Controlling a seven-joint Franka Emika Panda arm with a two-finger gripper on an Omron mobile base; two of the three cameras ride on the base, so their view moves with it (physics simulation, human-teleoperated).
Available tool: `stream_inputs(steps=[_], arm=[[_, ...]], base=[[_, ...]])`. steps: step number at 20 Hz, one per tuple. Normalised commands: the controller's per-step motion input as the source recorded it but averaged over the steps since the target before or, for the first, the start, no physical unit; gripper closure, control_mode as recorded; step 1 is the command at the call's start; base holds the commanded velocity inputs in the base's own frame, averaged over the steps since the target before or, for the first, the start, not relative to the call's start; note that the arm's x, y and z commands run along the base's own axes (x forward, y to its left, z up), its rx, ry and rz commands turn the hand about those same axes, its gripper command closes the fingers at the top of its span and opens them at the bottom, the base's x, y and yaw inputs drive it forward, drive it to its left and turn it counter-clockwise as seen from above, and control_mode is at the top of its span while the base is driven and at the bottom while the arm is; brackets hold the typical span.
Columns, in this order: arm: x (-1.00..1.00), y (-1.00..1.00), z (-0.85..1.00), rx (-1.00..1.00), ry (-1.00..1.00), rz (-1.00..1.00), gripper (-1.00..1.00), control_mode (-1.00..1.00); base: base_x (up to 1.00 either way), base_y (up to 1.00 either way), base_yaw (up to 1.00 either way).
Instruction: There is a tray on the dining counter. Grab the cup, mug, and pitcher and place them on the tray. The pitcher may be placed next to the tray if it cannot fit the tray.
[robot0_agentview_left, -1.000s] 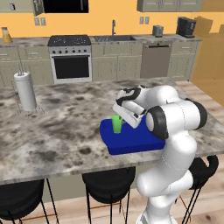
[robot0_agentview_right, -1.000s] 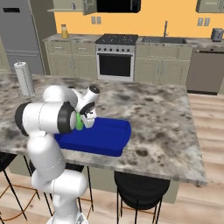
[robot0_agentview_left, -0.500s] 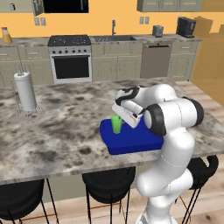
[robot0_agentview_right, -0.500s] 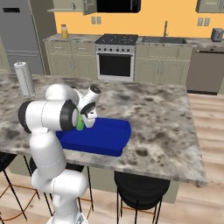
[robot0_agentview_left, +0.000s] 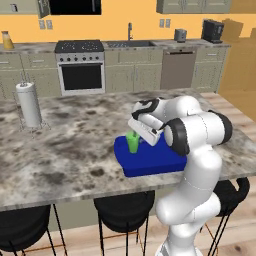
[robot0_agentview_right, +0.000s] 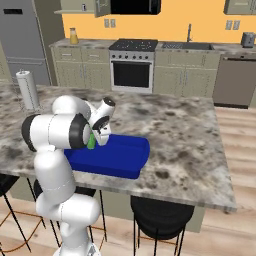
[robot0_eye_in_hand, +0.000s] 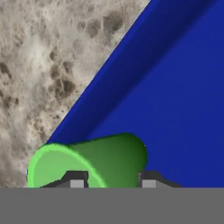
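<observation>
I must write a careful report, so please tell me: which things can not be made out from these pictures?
- Gripper: hand view's bottom edge cuts the fingers, so contact with the cup cannot be told.
- Cup in right base view: mostly behind the arm.
- Tray in left base view: right end behind the arm.
- Bottle on back counter: too small to identify.

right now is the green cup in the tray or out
In: the green cup stands upright inside the blue tray, near its left end, gripper at its rim.
</observation>
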Motion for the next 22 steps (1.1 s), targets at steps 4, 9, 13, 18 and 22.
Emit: stream_inputs(steps=[4, 9, 13, 18, 22], arm=[[0.00, 0.00, 0.00, 0.00, 0.00, 0.00, -1.00, -1.00], [0.00, -0.01, 0.08, 0.00, 0.00, 0.00, -1.00, -1.00], [0.00, -0.12, 0.40, 0.00, 0.00, 0.01, -1.00, -1.00], [-0.03, -0.28, 0.48, 0.00, 0.00, 0.05, -1.00, -1.00], [-0.22, -0.32, 0.46, 0.00, 0.00, 0.07, -1.00, -1.00]], base=[[0.00, 0.00, 0.00], [0.00, 0.00, 0.00], [0.00, 0.00, 0.00], [0.00, 0.00, 0.00], [0.00, 0.00, 0.00]])
